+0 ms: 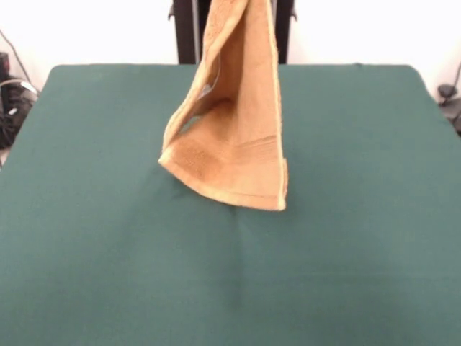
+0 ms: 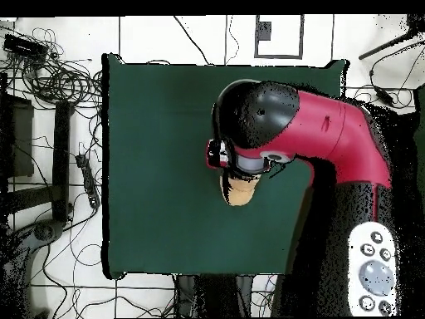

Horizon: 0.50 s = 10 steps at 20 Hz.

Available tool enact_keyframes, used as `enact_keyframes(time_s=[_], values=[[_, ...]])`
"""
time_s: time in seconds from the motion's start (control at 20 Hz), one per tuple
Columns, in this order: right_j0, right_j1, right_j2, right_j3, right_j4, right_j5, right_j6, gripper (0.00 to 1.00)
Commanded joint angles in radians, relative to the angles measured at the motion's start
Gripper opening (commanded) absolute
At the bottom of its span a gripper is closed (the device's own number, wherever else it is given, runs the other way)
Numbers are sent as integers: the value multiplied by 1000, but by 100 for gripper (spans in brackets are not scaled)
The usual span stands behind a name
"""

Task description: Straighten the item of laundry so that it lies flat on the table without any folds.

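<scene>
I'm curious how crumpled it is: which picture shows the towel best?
The front view: the orange-tan terry towel hangs in folds, lower edge near the dark green table. Overhead, the red and black arm hides nearly all of it.

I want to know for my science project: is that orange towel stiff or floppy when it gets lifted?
Probably floppy: the towel hangs in a soft curl from above. It likely feels light, since it drapes freely over the table. Its bottom hem would probably crumple if lowered.
</scene>
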Motion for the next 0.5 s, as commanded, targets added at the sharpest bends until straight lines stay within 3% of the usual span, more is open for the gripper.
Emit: enact_keyframes(time_s=[0.05, 0.5], values=[[27, -26, 87, 234, -5, -109, -56, 0], [7, 35, 117, 128, -20, -70, -52, 0]])
